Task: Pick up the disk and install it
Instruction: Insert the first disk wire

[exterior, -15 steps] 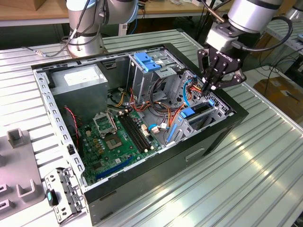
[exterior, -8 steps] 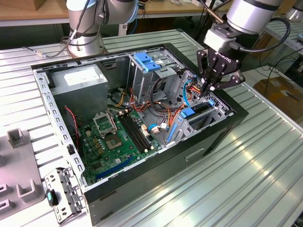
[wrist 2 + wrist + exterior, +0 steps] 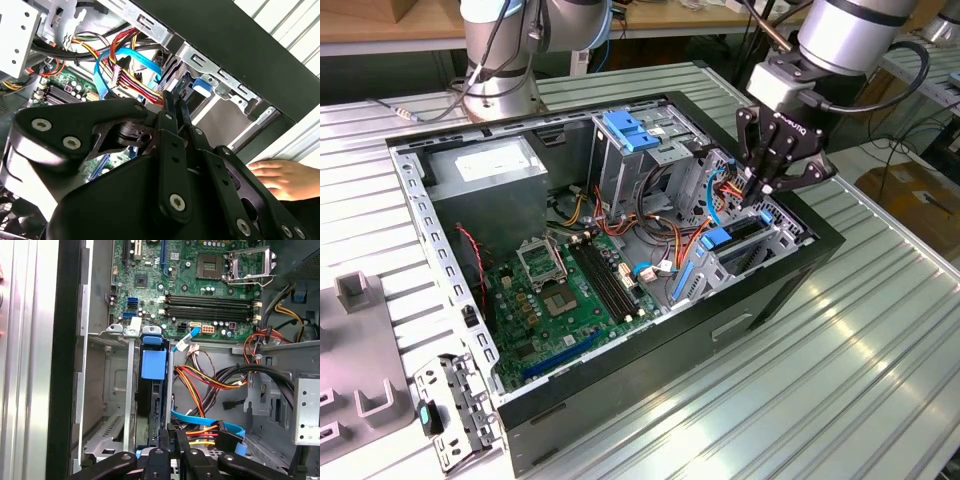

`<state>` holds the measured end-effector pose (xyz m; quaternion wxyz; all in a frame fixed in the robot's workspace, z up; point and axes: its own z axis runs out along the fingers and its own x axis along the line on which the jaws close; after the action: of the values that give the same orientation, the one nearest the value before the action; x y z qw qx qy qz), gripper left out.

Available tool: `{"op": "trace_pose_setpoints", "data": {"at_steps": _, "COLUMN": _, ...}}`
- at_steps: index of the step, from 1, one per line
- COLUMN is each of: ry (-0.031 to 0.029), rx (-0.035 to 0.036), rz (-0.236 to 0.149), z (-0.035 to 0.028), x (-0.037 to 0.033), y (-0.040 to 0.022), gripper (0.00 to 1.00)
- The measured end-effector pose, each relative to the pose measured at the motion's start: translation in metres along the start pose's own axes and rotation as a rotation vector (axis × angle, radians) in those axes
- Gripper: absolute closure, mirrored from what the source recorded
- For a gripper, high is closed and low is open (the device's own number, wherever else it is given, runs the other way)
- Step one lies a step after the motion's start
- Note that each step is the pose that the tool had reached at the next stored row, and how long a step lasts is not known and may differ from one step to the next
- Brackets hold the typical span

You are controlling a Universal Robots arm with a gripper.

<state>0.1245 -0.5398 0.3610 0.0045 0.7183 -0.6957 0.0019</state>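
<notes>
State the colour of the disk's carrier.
Bright blue; the disk shows best in the first wrist view, seated in its bay.

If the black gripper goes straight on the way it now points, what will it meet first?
Most likely the disk, a dark flat drive in a bright blue plastic carrier standing in its metal bay; the gripper sits right over its edge. Depth is unclear, so contact may already exist.

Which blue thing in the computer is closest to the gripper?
The blue data cable, running right by the gripper's fingertips. The light-blue latch sits farther off, atop the tall silver cage.
</notes>
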Motion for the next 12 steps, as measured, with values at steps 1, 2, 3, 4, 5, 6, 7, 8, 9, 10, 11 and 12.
{"op": "trace_pose_setpoints", "data": {"at_steps": 1, "ry": 0.0001, "rx": -0.0001, "rz": 0.014, "z": 0.0003, "x": 0.0, "y": 0.0, "gripper": 0.83}}
{"op": "trace_pose_setpoints", "data": {"at_steps": 2, "ry": 0.0002, "rx": -0.0003, "rz": 0.027, "z": 0.0005, "x": 0.0, "y": 0.0, "gripper": 0.83}}
{"op": "trace_pose_setpoints", "data": {"at_steps": 3, "ry": 0.0002, "rx": -0.0003, "rz": 0.03, "z": 0.0006, "x": 0.0, "y": 0.0001, "gripper": 0.83}}
{"op": "trace_pose_setpoints", "data": {"at_steps": 4, "ry": -0.0002, "rx": -0.0003, "rz": 0.031, "z": 0.0008, "x": 0.0004, "y": 0.0003, "gripper": 0.83}}
{"op": "trace_pose_setpoints", "data": {"at_steps": 5, "ry": -0.0002, "rx": -0.0002, "rz": 0.032, "z": 0.001, "x": 0.0009, "y": 0.0005, "gripper": 0.83}}
{"op": "trace_pose_setpoints", "data": {"at_steps": 6, "ry": -0.0003, "rx": -0.0001, "rz": 0.032, "z": 0.001, "x": 0.002, "y": 0.0009, "gripper": 0.83}}
{"op": "trace_pose_setpoints", "data": {"at_steps": 7, "ry": -0.0009, "rx": -0.0001, "rz": 0.032, "z": 0.0011, "x": 0.0032, "y": 0.0012, "gripper": 0.83}}
{"op": "trace_pose_setpoints", "data": {"at_steps": 8, "ry": -0.0026, "rx": 0.0, "rz": 0.032, "z": 0.0015, "x": 0.0042, "y": 0.0014, "gripper": 0.83}}
{"op": "trace_pose_setpoints", "data": {"at_steps": 9, "ry": -0.005, "rx": 0.0001, "rz": 0.032, "z": 0.0019, "x": 0.0047, "y": 0.0015, "gripper": 0.83}}
{"op": "trace_pose_setpoints", "data": {"at_steps": 10, "ry": -0.0061, "rx": 0.0003, "rz": 0.032, "z": 0.0027, "x": 0.005, "y": 0.0015, "gripper": 0.83}}
{"op": "trace_pose_setpoints", "data": {"at_steps": 11, "ry": -0.0066, "rx": 0.0008, "rz": 0.032, "z": 0.0034, "x": 0.0055, "y": 0.0017, "gripper": 0.83}}
{"op": "trace_pose_setpoints", "data": {"at_steps": 12, "ry": -0.0089, "rx": 0.0025, "rz": 0.032, "z": 0.0046, "x": 0.0066, "y": 0.0019, "gripper": 0.83}}
